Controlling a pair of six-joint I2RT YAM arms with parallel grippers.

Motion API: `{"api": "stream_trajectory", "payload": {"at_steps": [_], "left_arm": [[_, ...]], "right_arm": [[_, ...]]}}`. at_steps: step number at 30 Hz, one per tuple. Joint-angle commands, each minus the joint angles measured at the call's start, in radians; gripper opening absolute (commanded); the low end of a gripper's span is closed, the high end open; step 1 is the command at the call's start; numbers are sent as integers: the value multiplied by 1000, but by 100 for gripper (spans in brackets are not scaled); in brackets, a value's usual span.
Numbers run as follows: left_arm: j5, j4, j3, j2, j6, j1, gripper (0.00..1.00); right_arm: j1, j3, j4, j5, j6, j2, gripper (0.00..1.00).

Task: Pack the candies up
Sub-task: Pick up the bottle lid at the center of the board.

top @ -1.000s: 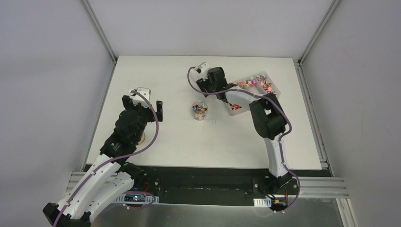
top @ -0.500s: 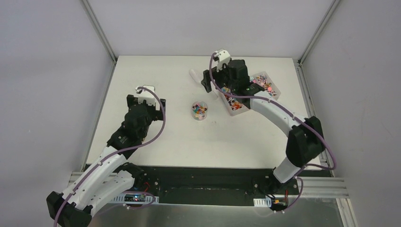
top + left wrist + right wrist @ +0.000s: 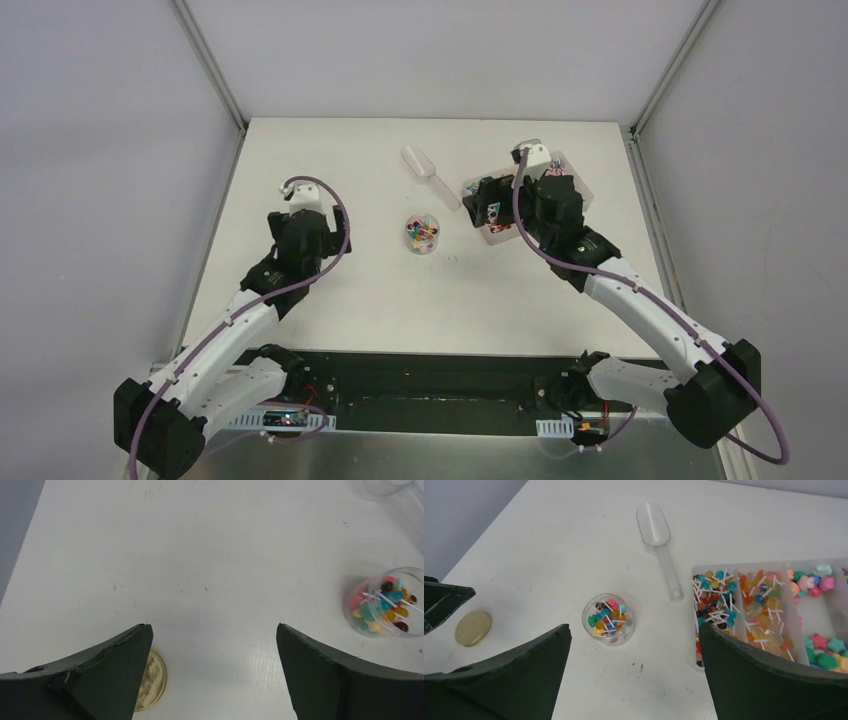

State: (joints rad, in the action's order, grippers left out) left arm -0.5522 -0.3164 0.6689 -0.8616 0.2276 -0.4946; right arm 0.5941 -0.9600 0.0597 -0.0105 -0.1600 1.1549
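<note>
The candies are small multicoloured lollipops. Some fill a small clear jar (image 3: pixel 423 232) (image 3: pixel 608 618) (image 3: pixel 382 607) at mid-table. More candies (image 3: pixel 744 600) lie in a clear compartment tray (image 3: pixel 734 566) to the right, beside star-shaped sweets (image 3: pixel 819 582). My right gripper (image 3: pixel 634 626) (image 3: pixel 487 202) is open and empty, hovering over the tray's left end. My left gripper (image 3: pixel 212 626) (image 3: pixel 300 238) is open and empty above the table left of the jar. A round gold-coloured metal lid (image 3: pixel 152 680) (image 3: pixel 472 628) lies partly under its left finger.
A clear plastic scoop (image 3: pixel 428 173) (image 3: pixel 654 525) lies on the table behind the jar, with its handle towards the tray. In the top view the right arm hides much of the tray. Grey walls close in the white table (image 3: pixel 350 290) on three sides.
The right gripper opened, left the scoop lying on the table and swung right to above the tray. The left gripper turned downward and drew back a little over the lid.
</note>
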Motion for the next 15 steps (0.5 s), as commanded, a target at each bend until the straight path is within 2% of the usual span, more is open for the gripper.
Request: {"api": "stream_trajectory", "payload": {"at_steps": [1,3,5,9,15], "left_arm": [[92,-62,29,-56,199,143,99],[157,-79,23,-84,259,233,99],[159,-90,13,-113,314,283,98],[124,-112,10,-191,407,322,95],[204,-147,23,-313,524,410,94]], "right_arm": [[0,80,-9,-125,-52,-71,100],[0,97,4,-131,-43,-89,100],[-1,111,17,-151,-39,-99,100],[-1,124,37,-161,-32,-109,100],[0,133,52,-174,-23,-127,100]]}}
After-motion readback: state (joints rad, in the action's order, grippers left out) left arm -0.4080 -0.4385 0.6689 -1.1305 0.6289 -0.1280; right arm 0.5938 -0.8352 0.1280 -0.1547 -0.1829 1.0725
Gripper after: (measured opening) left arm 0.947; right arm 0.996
